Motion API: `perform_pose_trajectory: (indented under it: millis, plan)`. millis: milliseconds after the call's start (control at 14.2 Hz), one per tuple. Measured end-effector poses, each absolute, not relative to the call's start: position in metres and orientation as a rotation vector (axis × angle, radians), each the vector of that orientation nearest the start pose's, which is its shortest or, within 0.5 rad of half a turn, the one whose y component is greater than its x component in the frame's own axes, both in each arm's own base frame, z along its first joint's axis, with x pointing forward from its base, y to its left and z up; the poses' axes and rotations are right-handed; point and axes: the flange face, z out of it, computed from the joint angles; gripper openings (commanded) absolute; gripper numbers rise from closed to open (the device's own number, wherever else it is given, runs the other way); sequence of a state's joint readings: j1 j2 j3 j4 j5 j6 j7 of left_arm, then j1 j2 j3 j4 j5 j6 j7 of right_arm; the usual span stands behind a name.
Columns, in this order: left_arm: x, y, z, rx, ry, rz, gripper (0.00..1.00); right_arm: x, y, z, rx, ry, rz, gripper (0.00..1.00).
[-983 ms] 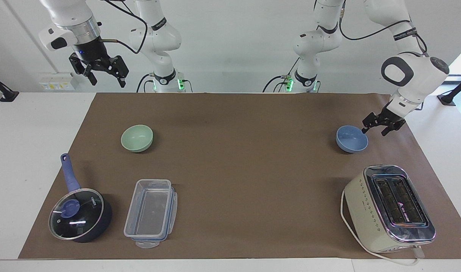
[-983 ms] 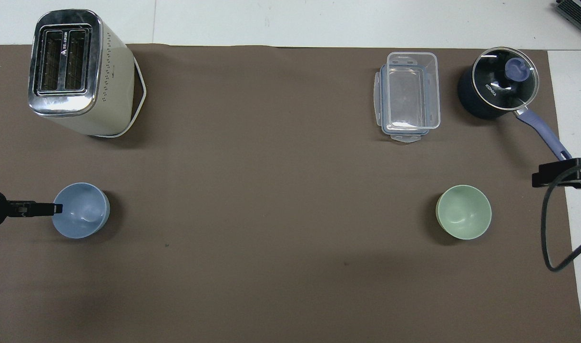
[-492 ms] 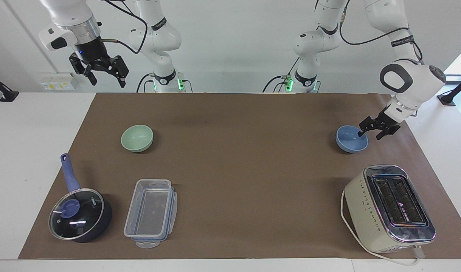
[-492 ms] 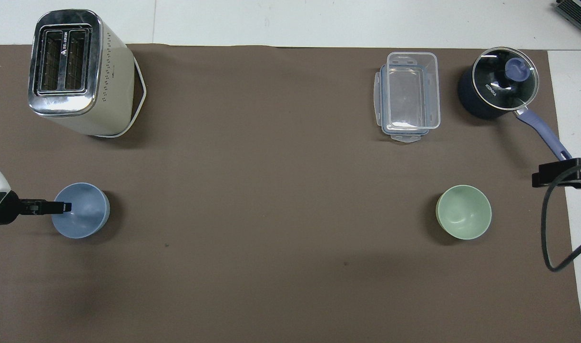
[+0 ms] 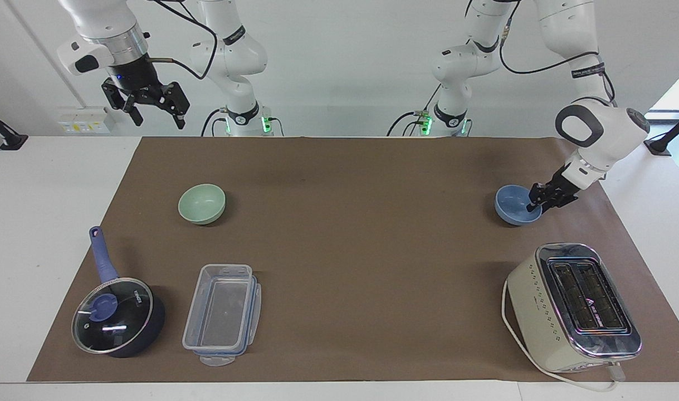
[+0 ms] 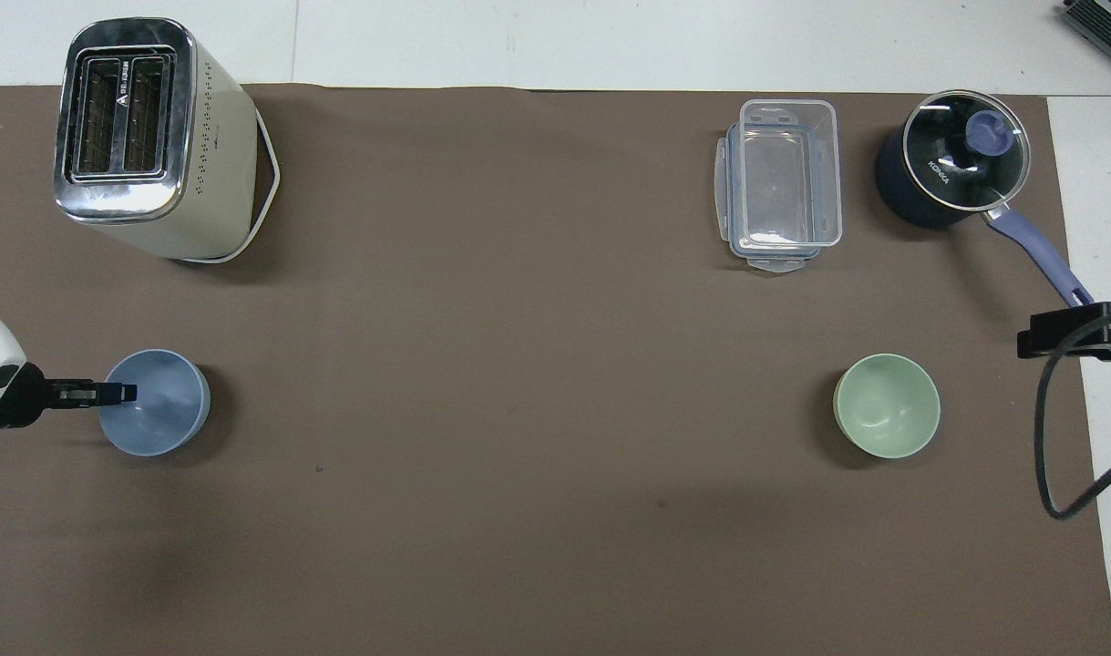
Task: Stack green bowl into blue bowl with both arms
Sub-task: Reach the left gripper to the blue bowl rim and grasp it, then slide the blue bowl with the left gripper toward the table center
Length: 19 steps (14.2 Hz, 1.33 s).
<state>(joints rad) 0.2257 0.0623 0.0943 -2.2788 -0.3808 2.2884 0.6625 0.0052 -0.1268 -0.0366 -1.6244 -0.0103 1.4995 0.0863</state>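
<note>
Bowls number two, both upright and round, mouths up: the green bowl [image 5: 201,204] toward the right arm's end, the blue bowl [image 5: 517,205] toward the left arm's. The left gripper [image 5: 534,207] is closing on the blue bowl's rim. The right gripper [image 5: 154,116] hangs spread, cut off overhead.

Bright even overhead light, soft faint shadows, sharp focus throughout

Readable text: one brand only
"KONKA" in white on glass lid [image 6: 965,150] of dark blue saucepan [image 6: 920,196]. Toaster [image 6: 154,137] has a logo mark and small print between its slots, too small to read.
</note>
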Motion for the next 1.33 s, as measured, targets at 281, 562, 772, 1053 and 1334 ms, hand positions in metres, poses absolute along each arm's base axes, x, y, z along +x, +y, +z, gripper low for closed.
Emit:
perform_pose_trajectory:
  millis: [281, 562, 772, 1053, 1334]
  plan:
    - [0.495, 0.156, 0.325, -3.401, 0.146, -0.151, 0.0, 0.507, -0.018, 0.66, -3.142, 0.186, -0.003, 1.0]
    - [0.496, 0.156, 0.327, -3.401, 0.149, -0.156, 0.0, 0.507, -0.018, 0.66, -3.142, 0.186, -0.003, 1.0]
    - [0.497, 0.155, 0.332, -3.396, 0.16, -0.173, 0.0, 0.507, -0.018, 0.66, -3.142, 0.186, -0.003, 1.0]
    - [0.498, 0.152, 0.352, -3.384, 0.188, -0.23, 0.0, 0.507, -0.018, 0.66, -3.142, 0.186, -0.003, 1.0]
    - [0.499, 0.139, 0.378, -3.368, 0.25, -0.293, 0.0, 0.507, -0.018, 0.66, -3.142, 0.186, -0.003, 1.0]
